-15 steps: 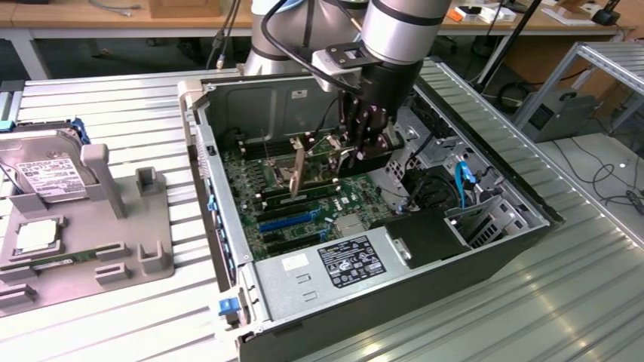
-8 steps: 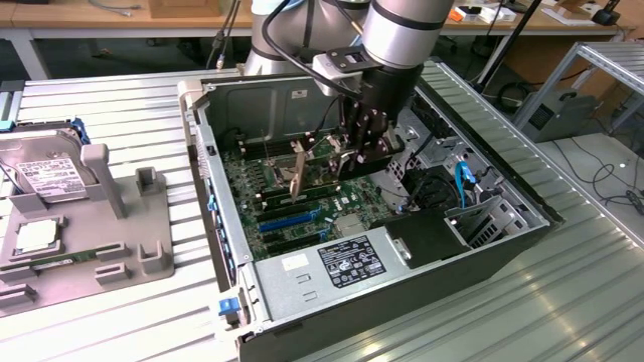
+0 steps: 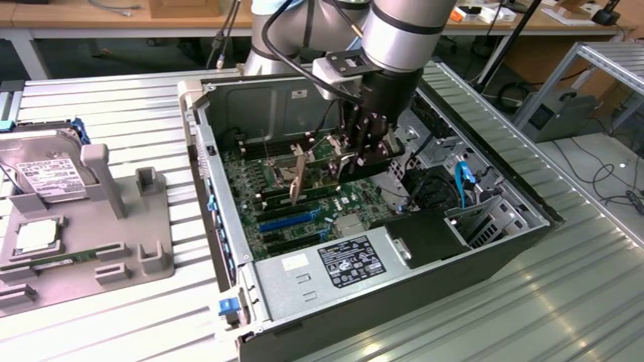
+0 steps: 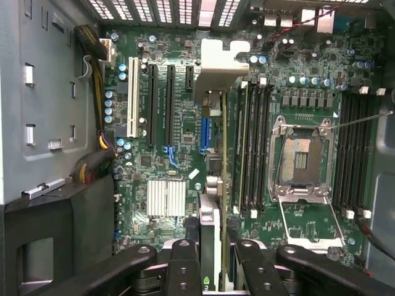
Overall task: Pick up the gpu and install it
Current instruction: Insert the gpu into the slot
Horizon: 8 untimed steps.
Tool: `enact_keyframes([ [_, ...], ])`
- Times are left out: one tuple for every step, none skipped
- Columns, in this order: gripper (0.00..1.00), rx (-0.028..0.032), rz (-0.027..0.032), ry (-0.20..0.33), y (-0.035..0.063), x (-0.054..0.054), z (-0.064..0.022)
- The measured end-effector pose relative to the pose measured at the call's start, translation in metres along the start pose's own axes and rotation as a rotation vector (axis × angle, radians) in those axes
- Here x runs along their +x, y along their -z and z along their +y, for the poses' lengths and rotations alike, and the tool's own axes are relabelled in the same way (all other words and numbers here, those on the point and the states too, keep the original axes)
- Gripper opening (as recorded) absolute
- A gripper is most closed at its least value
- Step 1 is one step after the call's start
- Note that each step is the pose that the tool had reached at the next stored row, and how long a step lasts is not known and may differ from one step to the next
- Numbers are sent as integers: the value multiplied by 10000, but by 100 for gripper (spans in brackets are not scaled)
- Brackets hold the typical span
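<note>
At the exterior view's centre, the claw (image 3: pixel 354 154) grips the gpu (image 4: pixel 213 185) edge-on above the motherboard (image 4: pixel 179 160) inside the open computer case (image 3: pixel 302 290), apparently so its connector edge lines up with the expansion slots (image 4: pixel 160 105).

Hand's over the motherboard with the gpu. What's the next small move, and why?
Probably ease toward the case's rear, slowly, to line the card up. The hand holds the gpu edge-on above the motherboard, its bracket toward the case's rear, and the card isn't seated in a slot yet.
</note>
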State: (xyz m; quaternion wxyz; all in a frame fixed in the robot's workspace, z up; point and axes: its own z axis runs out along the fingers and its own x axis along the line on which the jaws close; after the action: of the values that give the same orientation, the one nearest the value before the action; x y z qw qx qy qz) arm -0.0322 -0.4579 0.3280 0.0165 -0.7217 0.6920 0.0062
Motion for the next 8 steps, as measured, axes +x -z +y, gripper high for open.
enact_keyframes([
  [27,0,-1,-1,-2,0,14],
  [27,0,-1,-1,-4,0,28],
  [27,0,-2,-2,-10,-1,53],
  [27,-1,-1,-3,-13,-1,62],
  [27,0,-2,-3,-16,-2,69],
  [27,0,-2,-4,-20,-2,77],
  [27,0,-2,-4,-23,-2,84],
  [27,0,-2,-4,-26,-2,90],
])
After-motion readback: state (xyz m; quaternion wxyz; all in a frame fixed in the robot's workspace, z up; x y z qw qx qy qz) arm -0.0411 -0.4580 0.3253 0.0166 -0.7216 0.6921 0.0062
